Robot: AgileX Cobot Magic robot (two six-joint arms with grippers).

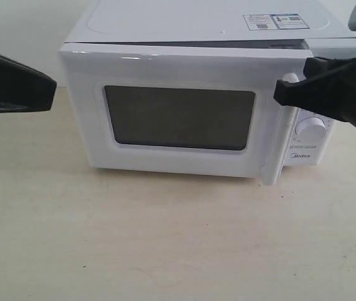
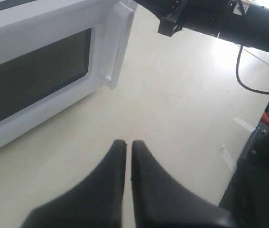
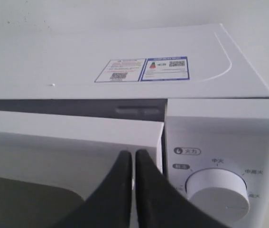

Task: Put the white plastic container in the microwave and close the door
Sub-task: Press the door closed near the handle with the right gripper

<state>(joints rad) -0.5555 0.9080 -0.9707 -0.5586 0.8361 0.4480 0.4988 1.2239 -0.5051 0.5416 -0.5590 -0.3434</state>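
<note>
The white microwave (image 1: 203,25) stands at the back of the table. Its door (image 1: 178,69), with a dark window (image 1: 179,117), is almost closed and stands slightly out from the body, with a dark gap (image 3: 77,108) showing along its top. My right gripper (image 1: 279,93) is shut and empty, its tips (image 3: 134,153) against the door's front at the handle side, beside the vertical bar handle (image 1: 277,147). My left gripper (image 1: 51,88) hangs shut and empty left of the microwave, above the table (image 2: 125,142). The white plastic container is out of view.
The control panel carries two round knobs, the lower knob (image 1: 311,128) beneath my right arm and the upper knob (image 3: 217,187) beside my fingertips. Stickers (image 3: 143,70) lie on the microwave's top. Bare beige tabletop (image 1: 165,238) spreads in front.
</note>
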